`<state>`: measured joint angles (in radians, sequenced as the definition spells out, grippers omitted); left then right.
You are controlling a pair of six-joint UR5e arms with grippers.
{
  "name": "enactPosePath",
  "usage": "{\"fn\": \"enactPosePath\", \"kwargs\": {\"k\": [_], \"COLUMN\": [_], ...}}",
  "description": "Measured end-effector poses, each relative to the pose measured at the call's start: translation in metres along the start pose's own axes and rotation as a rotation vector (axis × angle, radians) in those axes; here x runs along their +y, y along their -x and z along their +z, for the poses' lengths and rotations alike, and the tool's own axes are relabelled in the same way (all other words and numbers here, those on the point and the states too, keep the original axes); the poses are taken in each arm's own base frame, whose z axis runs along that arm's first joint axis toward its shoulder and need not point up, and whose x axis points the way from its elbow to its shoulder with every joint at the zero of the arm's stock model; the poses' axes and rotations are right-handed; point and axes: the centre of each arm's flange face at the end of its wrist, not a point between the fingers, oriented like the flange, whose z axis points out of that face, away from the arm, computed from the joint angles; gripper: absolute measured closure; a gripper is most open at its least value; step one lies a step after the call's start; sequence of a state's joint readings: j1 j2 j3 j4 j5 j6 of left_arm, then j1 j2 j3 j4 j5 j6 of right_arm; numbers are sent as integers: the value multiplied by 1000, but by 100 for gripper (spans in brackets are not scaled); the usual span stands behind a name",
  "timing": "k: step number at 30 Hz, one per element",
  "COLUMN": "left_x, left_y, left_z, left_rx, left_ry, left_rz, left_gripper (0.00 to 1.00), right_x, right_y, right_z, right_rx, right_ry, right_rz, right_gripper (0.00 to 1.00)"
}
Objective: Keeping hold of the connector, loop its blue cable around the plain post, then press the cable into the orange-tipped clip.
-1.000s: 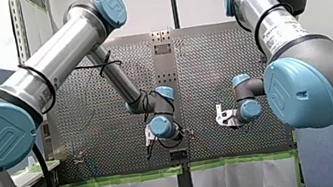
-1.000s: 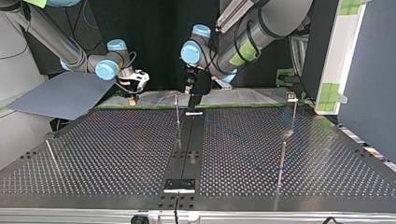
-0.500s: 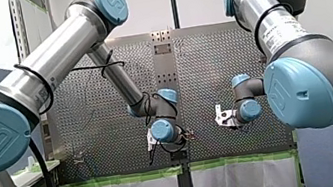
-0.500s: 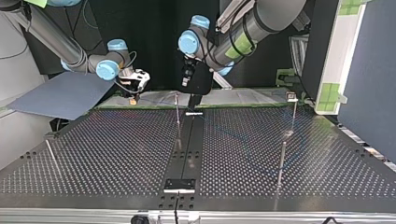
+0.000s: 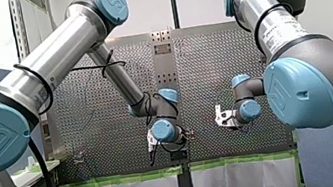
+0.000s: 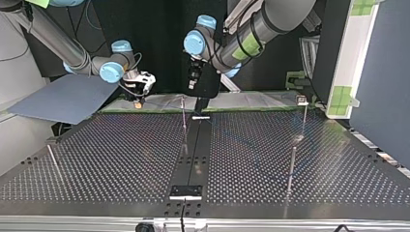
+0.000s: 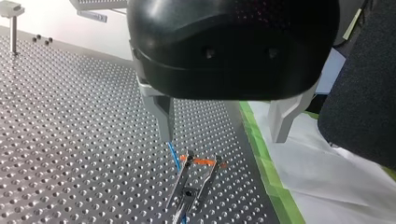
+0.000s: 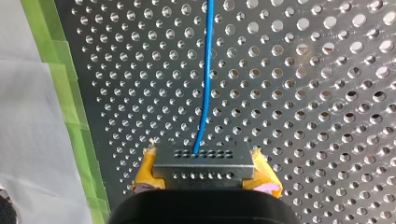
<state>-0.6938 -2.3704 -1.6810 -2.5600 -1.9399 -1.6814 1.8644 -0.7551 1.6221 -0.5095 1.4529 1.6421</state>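
Note:
In the right wrist view my right gripper (image 8: 204,173) is shut with its yellow pads (image 8: 145,169) on the grey connector (image 8: 201,158). The blue cable (image 8: 205,74) runs from it straight ahead over the perforated plate. In the left wrist view my left gripper (image 7: 222,139) hangs open and holds nothing. It is above and just behind the orange-tipped clip (image 7: 196,173), and a short piece of blue cable (image 7: 173,156) shows at the clip. In the top view my left gripper (image 6: 192,79) hovers above the clip (image 6: 183,112). My right gripper (image 6: 140,86) is further toward that view's left.
A plain metal post (image 6: 291,166) stands at the top view's right, with a block-topped post (image 6: 303,112) behind it. Another thin rod (image 6: 53,162) leans at the left. A black rail (image 6: 193,154) runs down the table's middle. Green tape (image 7: 261,158) lines the table edge.
My left gripper has lifted away from the clip and shifted slightly toward the top view's left, staying open. My right gripper has not moved.

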Motion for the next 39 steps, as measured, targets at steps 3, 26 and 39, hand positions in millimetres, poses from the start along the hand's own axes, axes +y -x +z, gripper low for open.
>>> {"fn": "enactPosePath", "kwargs": {"k": [3, 26, 39], "left_x": [1, 8, 7], "left_y": [0, -1, -2], "left_z": [0, -3, -4], "left_rx": [-2, 19, 22], "left_ry": [16, 76, 77], "left_rz": [-11, -20, -17], "left_gripper": [1, 1, 1], "right_x": [0, -4, -5], "right_y": [0, 4, 11], "right_z": [0, -4, -10], "right_rx": [-2, -34, -83], "right_ry": [1, -3, 5], "right_rz": [0, -5, -19], "right_gripper": [100, 100, 100]}}
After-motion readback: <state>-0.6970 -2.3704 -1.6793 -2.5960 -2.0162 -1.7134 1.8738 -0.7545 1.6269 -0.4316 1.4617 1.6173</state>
